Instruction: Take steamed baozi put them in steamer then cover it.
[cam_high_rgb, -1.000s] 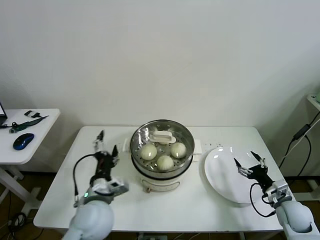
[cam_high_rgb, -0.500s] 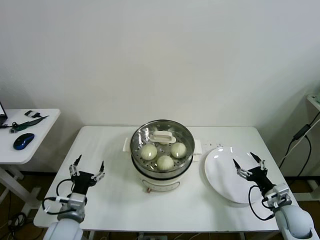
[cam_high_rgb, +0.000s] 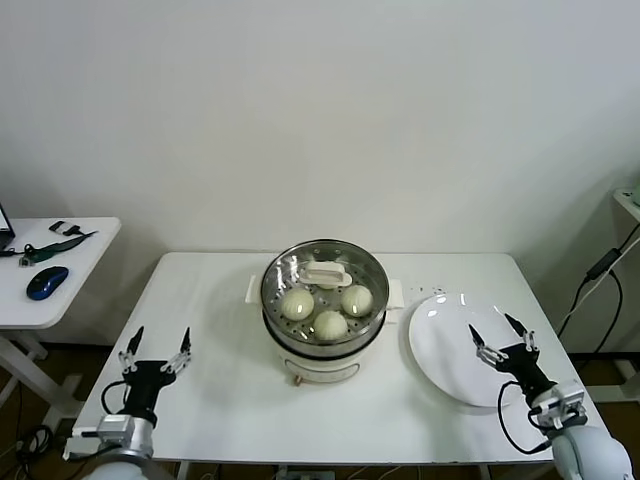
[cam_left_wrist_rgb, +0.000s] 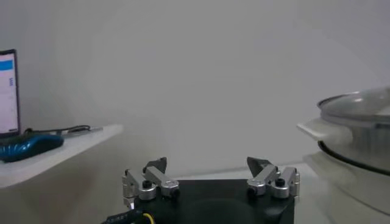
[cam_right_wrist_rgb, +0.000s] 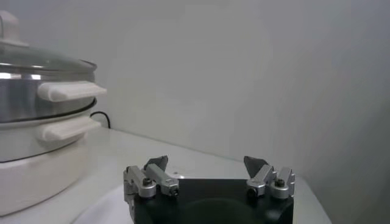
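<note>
The steel steamer (cam_high_rgb: 292, 335) stands mid-table on its white pot base (cam_high_rgb: 325, 369). Its glass cover (cam_high_rgb: 360, 273) with a white handle sits on top. Through the glass I see three baozi (cam_high_rgb: 297, 303), (cam_high_rgb: 357, 299), (cam_high_rgb: 331, 324). My left gripper (cam_high_rgb: 156, 346) hangs open and empty near the table's front left corner, well clear of the pot. My right gripper (cam_high_rgb: 502, 334) is open and empty over the white plate's near edge. The left wrist view shows that gripper (cam_left_wrist_rgb: 209, 166) open, with the cover (cam_left_wrist_rgb: 359, 106) off to one side. The right wrist view shows that gripper (cam_right_wrist_rgb: 206, 164) open, the steamer (cam_right_wrist_rgb: 27, 97) beside it.
A flat white plate (cam_high_rgb: 450, 340) lies right of the pot. A few small dark specks sit behind it. A side table (cam_high_rgb: 60, 275) at far left carries a blue mouse (cam_high_rgb: 46, 282) and cables. A cable hangs at the right edge (cam_high_rgb: 600, 268).
My left arm has drawn back from beside the pot toward the front left corner and lowered. The right gripper has slid slightly nearer the table's front edge. The covered steamer has not moved.
</note>
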